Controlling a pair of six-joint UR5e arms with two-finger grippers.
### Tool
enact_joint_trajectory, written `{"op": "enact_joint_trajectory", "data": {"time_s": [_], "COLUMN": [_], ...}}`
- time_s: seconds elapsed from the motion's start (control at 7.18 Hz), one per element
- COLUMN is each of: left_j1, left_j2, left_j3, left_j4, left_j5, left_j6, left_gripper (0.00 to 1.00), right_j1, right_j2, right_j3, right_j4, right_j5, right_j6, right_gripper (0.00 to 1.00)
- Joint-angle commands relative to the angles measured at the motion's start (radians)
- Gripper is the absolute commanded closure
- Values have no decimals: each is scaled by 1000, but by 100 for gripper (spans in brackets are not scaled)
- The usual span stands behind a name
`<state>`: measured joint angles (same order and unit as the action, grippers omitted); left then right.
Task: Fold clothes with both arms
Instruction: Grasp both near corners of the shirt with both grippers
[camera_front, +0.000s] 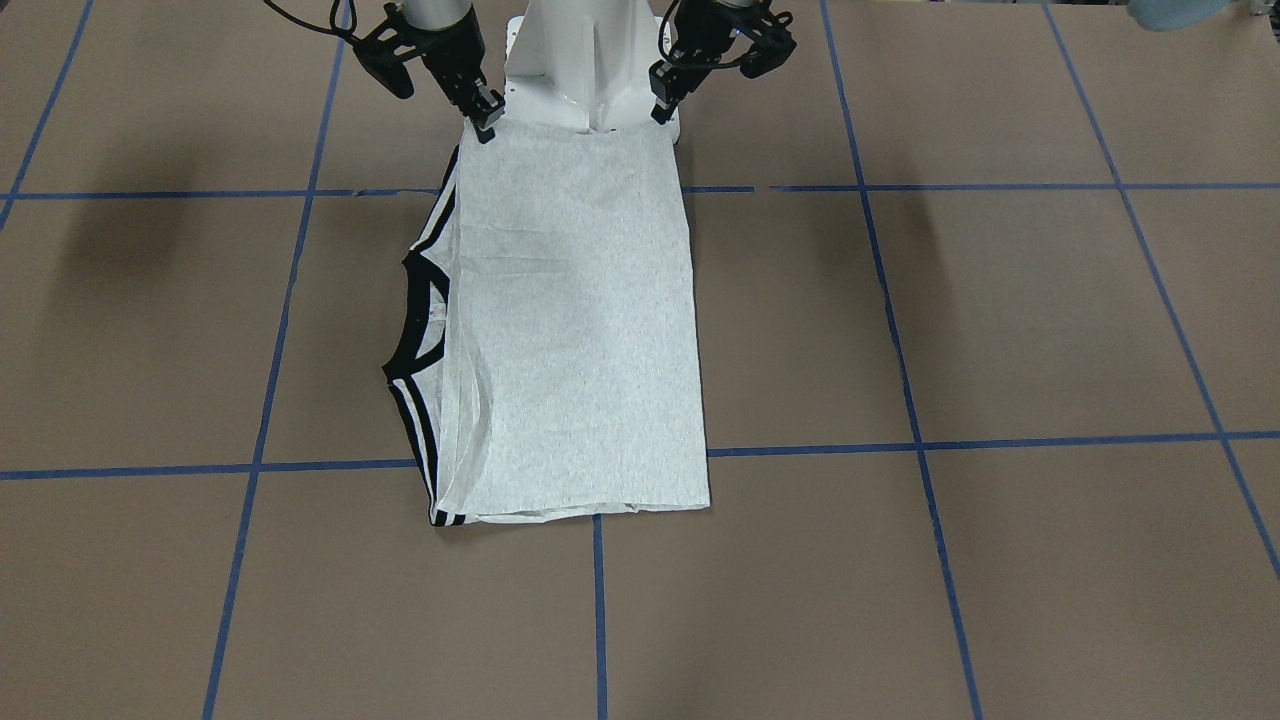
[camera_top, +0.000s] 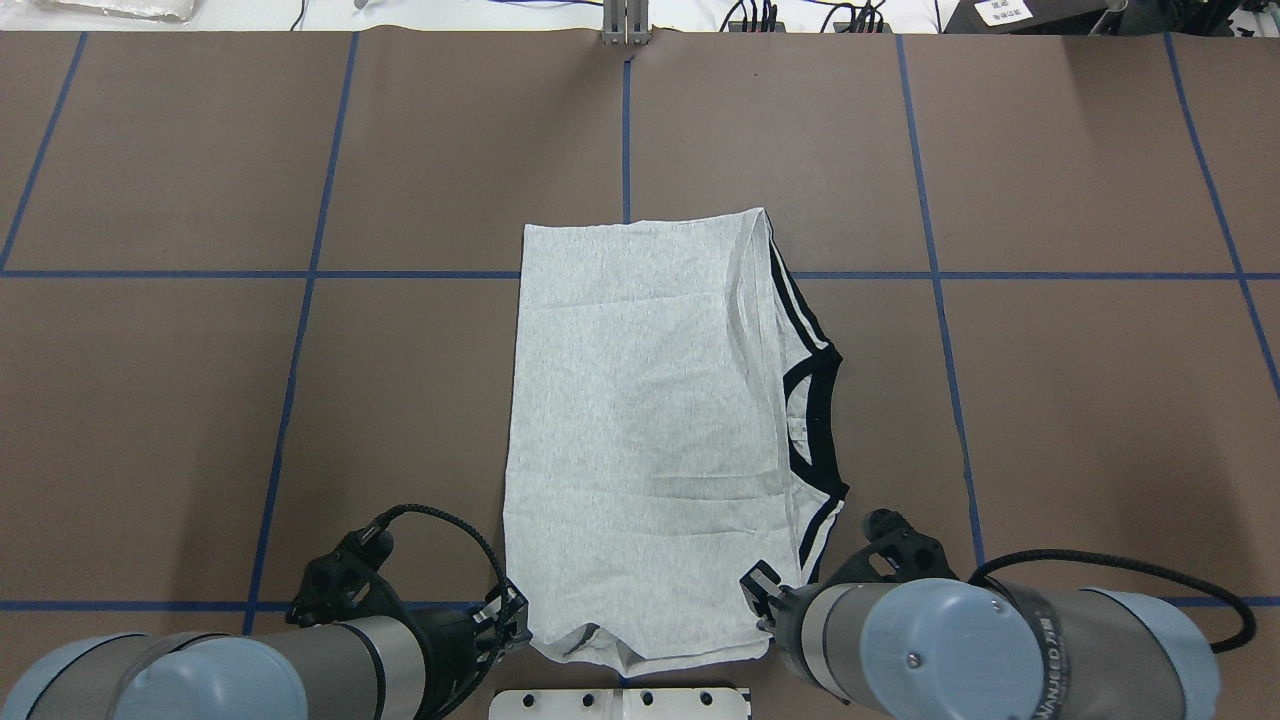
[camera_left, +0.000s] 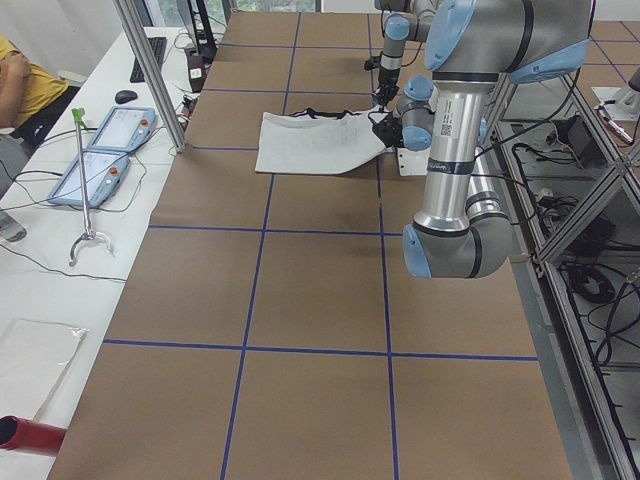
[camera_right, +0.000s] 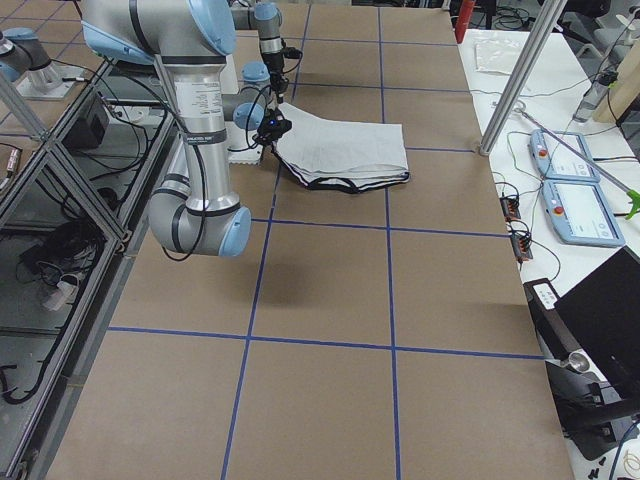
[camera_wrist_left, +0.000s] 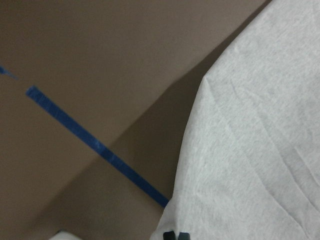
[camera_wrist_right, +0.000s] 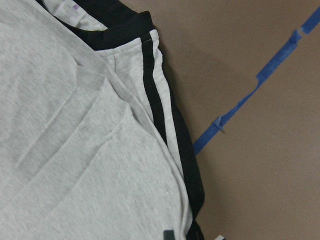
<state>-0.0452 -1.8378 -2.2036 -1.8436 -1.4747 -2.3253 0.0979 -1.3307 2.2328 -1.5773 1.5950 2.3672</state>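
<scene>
T-shirt (camera_top: 640, 420): was soft heathered knit cloth, matt, faintly creased.
Collar (camera_wrist_right: 122, 27): was black cloth, matt.
Table (camera_top: 1080, 420): was covered in smooth, matt brown paper-like sheet.
Lines (camera_top: 200, 272): were dull blue tape, wrinkled in places.
Right arm (camera_top: 1000, 650), left arm (camera_top: 200, 670): showed satin silver metal, light-blue caps with soft sheen.
Left gripper (camera_front: 660, 110), right gripper (camera_front: 487, 128): looked black, matt, plastic-like.
Base (camera_front: 560, 60): looked white, glossy.

Brown table (camera_top: 1050, 400) fills the shot, blue tape lines (camera_top: 626, 130) cutting it into big squares. White base plate (camera_top: 620, 703) sits at its near edge. Over on the white side table (camera_left: 40, 300), a teach pendant (camera_left: 122, 128) lies beside a second pendant (camera_left: 70, 185), a grabber stick (camera_left: 86, 215) lies across them, and a mouse (camera_left: 125, 96) sits just beyond. A metal post (camera_left: 150, 75) stands upright, and a person's yellow sleeve (camera_left: 25, 75) shows in the corner
</scene>
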Motion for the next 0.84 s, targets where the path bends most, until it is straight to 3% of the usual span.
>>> {"op": "enact_joint_trajectory", "data": {"time_s": [0.0,0.28,0.7], "left_j1": [5,-117,-223], "left_j2": [0,-9,-64], "left_j3": [-65,-96,4], "left_j4": [9,24,26], "left_j5": [-1,-9,-10], "left_j6": [-16,53,268], "left_gripper": [100,100,100], "right_j1": [-1,139,350], "right_j2": [-61,-36,120], "right_j3": [100,105,-76], "right_j4": [-1,-1,-3], "right_j5": [2,19,143], "right_j6": [1,-12,-121], "right_gripper": [100,100,100]}}
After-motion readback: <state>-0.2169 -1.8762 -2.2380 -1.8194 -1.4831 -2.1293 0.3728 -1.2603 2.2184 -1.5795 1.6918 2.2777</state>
